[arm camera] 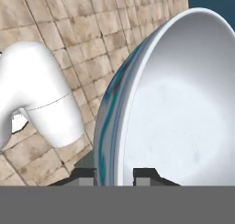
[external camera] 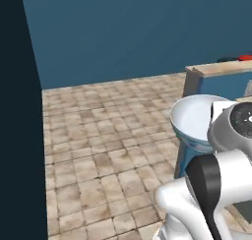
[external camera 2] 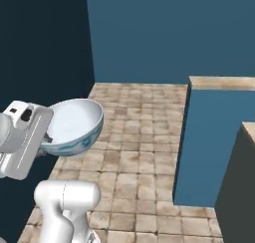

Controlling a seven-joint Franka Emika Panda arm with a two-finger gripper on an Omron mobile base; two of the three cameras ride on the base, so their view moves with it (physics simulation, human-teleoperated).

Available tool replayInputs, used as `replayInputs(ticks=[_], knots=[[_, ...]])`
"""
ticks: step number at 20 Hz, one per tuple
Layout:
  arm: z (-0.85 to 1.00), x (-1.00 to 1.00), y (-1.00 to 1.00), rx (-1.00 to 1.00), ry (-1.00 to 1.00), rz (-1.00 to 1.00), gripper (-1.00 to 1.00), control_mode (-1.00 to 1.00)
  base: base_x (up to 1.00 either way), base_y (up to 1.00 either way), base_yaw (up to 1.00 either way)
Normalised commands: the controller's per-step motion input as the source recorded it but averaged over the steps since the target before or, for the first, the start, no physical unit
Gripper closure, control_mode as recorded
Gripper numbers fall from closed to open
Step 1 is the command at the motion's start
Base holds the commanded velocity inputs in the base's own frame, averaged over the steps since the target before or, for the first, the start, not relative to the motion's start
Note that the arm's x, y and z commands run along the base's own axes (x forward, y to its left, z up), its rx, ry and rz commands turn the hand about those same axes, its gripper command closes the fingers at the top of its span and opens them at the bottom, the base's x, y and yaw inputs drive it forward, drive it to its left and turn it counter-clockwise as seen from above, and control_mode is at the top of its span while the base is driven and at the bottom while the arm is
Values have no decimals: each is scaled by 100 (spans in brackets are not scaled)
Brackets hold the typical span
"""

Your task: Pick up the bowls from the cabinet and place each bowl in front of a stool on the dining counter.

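I've got the fingers [arm camera: 114,175] clamped on the bowl's [external camera 2: 74,125] rim, one inside, one outside, carried high over the floor [external camera: 98,135] so it clears the desk [external camera 2: 221,82].

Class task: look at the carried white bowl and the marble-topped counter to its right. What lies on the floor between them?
Nothing: in the right base view, bare tiled floor separates the bowl from the counter.

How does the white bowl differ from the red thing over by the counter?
The bowl is white with a blue pattern outside; the red thing is plain red. The bowl is clamped at its rim by the gripper, above the floor; the red thing sits at the top edge of the counter, untouched. Too small to compare shapes.
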Motion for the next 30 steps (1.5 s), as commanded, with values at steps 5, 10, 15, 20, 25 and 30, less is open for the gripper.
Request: replayInputs(ticks=[5, 10, 15, 20, 25, 30], knots=[[0, 0, 0, 0, 0, 0, 100, 100, 100, 97, -15], [0, 0, 0, 0, 0, 0, 100, 100, 100, 50, -15], [0, 0, 0, 0, 0, 0, 100, 100, 100, 16, -24], [0, 0, 0, 0, 0, 0, 100, 100, 100, 16, -25], [0, 0, 0, 0, 0, 0, 100, 100, 100, 39, -30], [0, 0, 0, 0, 0, 0, 100, 100, 100, 46, -35]])
